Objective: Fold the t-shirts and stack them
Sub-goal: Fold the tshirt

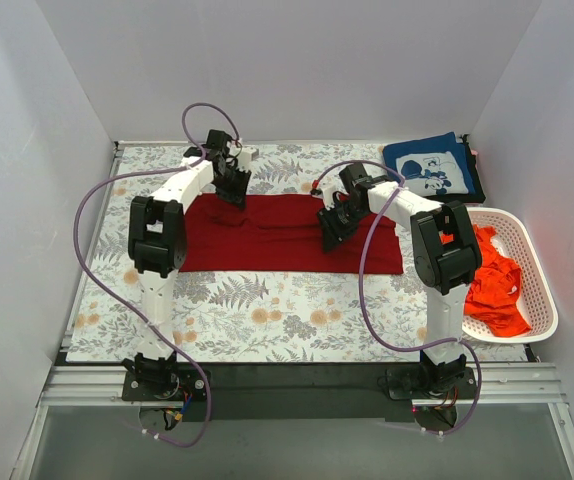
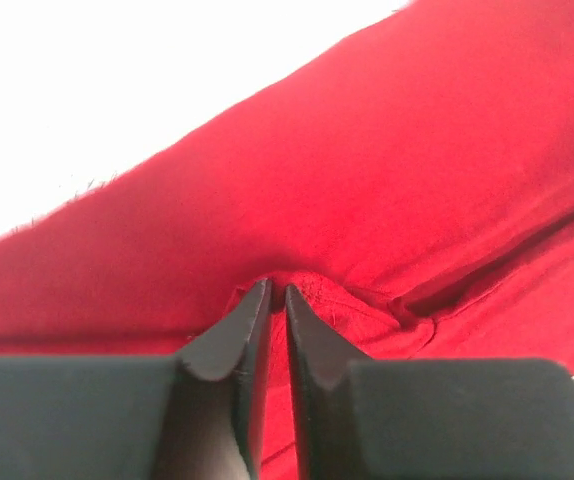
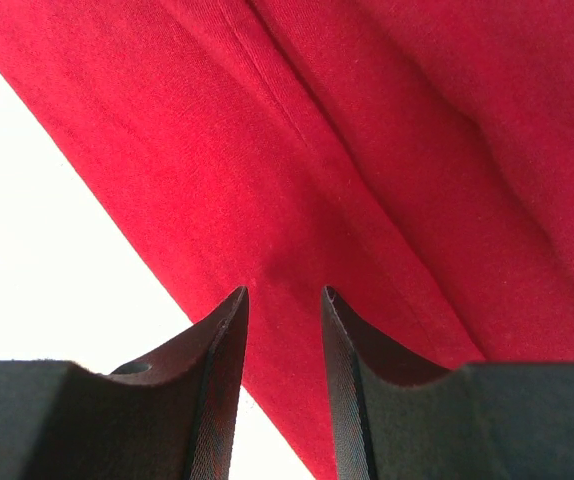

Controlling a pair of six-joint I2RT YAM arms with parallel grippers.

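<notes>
The dark red t-shirt (image 1: 267, 250) lies spread as a wide band across the middle of the table. My left gripper (image 1: 235, 196) is at its far edge; in the left wrist view (image 2: 277, 288) the jaws are shut on a small pinch of the red cloth (image 2: 367, 180). My right gripper (image 1: 329, 238) is down on the shirt's right half; in the right wrist view (image 3: 285, 292) the jaws stand apart with the red cloth (image 3: 367, 150) under the tips, near its edge. The navy printed t-shirt (image 1: 432, 170) lies folded at the back right. The orange-red t-shirt (image 1: 492, 285) is bunched in the basket.
The white perforated basket (image 1: 545, 300) stands at the right edge of the table. The floral table cloth (image 1: 267, 310) shows in front of and behind the red shirt. White walls close in the left, back and right sides.
</notes>
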